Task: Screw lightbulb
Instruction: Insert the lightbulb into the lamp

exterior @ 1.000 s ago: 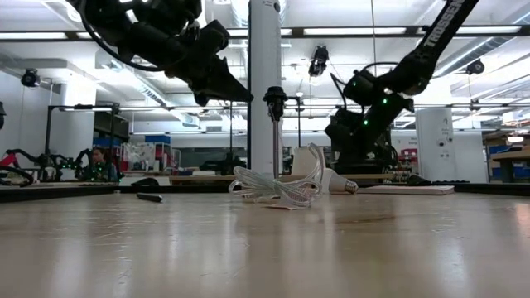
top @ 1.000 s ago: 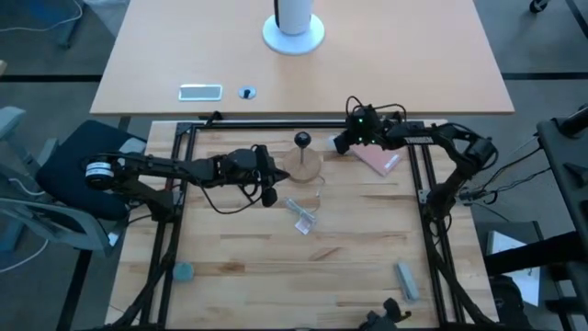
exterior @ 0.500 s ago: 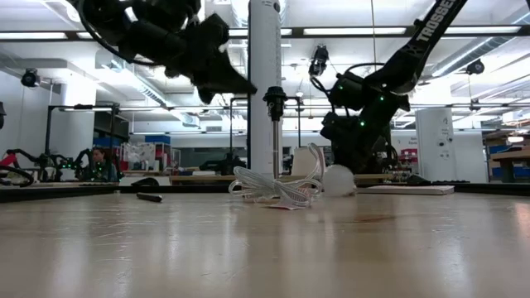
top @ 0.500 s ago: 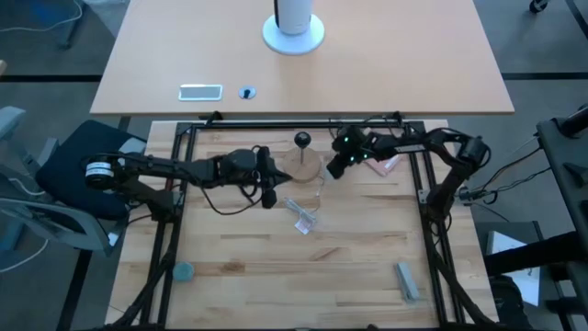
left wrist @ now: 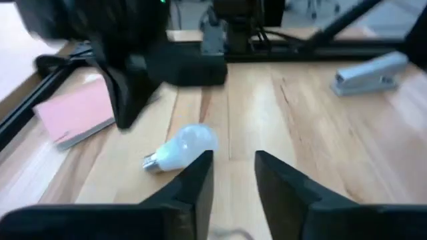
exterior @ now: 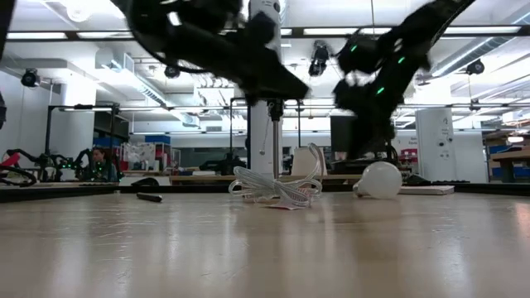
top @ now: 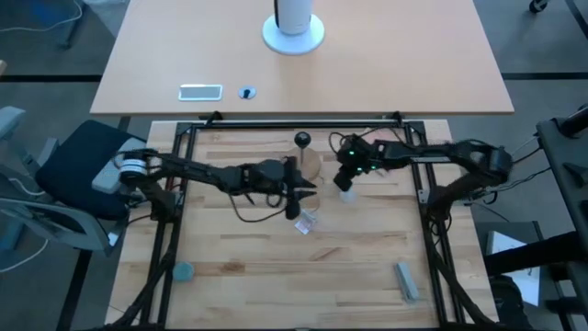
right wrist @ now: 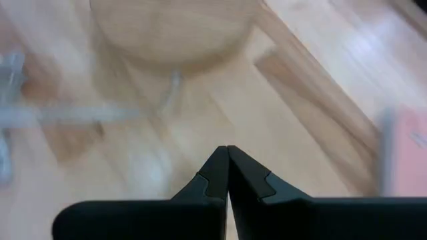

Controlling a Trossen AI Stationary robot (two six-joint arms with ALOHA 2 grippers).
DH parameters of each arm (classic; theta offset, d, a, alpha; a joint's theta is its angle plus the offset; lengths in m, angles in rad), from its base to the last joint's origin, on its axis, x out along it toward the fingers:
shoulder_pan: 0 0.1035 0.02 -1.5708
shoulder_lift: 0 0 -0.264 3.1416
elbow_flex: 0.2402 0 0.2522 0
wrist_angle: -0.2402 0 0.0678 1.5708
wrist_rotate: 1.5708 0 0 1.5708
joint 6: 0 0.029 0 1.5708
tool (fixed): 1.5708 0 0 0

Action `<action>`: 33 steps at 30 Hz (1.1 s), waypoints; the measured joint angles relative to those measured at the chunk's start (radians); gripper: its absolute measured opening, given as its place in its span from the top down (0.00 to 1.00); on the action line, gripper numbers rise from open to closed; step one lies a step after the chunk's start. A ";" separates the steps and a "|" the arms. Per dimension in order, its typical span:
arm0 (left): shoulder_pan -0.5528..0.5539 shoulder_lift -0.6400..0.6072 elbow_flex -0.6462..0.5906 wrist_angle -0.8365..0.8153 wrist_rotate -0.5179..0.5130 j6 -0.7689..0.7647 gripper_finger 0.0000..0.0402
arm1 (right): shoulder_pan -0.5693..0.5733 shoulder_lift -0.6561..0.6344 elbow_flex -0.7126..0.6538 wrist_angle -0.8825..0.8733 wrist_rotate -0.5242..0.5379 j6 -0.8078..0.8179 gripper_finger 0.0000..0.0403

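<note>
Both arms have swung toward the middle. Now the lightbulb (top: 346,195) lies loose on the table (top: 367,248), beside the closed right pincer (top: 344,183). Left pincer (left wrist: 229,175) is open. Thin glass breaks; hold the round part softly.

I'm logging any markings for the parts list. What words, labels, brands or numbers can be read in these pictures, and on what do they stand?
None can be read.
Lightbulb: plain white, no print visible.
Pink pad: blank on the side shown.
Stapler: no readable marking.
Arms in the low view: blurred, any lettering unreadable.
</note>
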 joint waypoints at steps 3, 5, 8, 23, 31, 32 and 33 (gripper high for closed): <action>-0.009 0.098 0.108 -0.033 0.000 0.057 0.69 | 0.020 -0.141 -0.020 -0.152 0.090 0.035 1.00; -0.010 0.159 0.175 -0.068 0.001 0.068 0.66 | 0.025 -0.226 -0.042 -0.235 0.120 0.069 1.00; -0.005 0.237 0.265 -0.144 -0.022 0.081 0.64 | 0.025 -0.337 -0.103 -0.244 0.124 0.112 1.00; 0.062 0.467 0.569 -0.478 -0.130 0.378 0.64 | 0.025 -0.344 -0.389 0.155 0.058 0.243 1.00; 0.074 0.471 0.571 -0.526 -0.052 0.347 0.64 | 0.028 -0.178 -0.389 0.291 -0.010 0.245 1.00; 0.074 0.471 0.571 -0.520 -0.064 0.350 0.64 | 0.028 -0.161 -0.389 0.297 -0.009 0.245 1.00; 0.073 0.471 0.571 -0.510 -0.091 0.358 0.64 | 0.028 -0.148 -0.389 0.304 -0.009 0.244 1.00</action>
